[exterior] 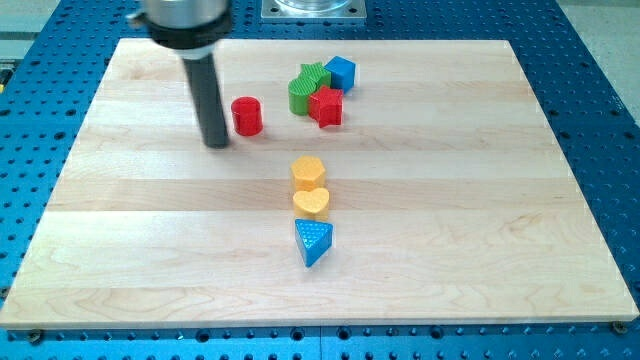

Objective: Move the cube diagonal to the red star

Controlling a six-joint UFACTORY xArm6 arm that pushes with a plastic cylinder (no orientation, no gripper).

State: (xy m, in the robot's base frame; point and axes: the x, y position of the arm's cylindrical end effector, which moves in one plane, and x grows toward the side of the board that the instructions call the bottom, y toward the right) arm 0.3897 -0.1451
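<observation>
Resting on wooden board (450,250), my tip (216,143), blue perforated table (600,80)

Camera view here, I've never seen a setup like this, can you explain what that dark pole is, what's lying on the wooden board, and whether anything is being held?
There is one picture, looking down at a slant on a wooden board set on a blue perforated table. The dark pole is the robot arm's end effector, a plain rod that cannot grip; it only pushes blocks by sliding. My tip rests just to the view's left of a red cylinder, seemingly not touching. Near the view's top sit a green block, a blue cube and a red star, clustered together. Lower down, in a column, are a yellow hexagon, a yellow heart and a blue triangle. Nothing is held.
</observation>
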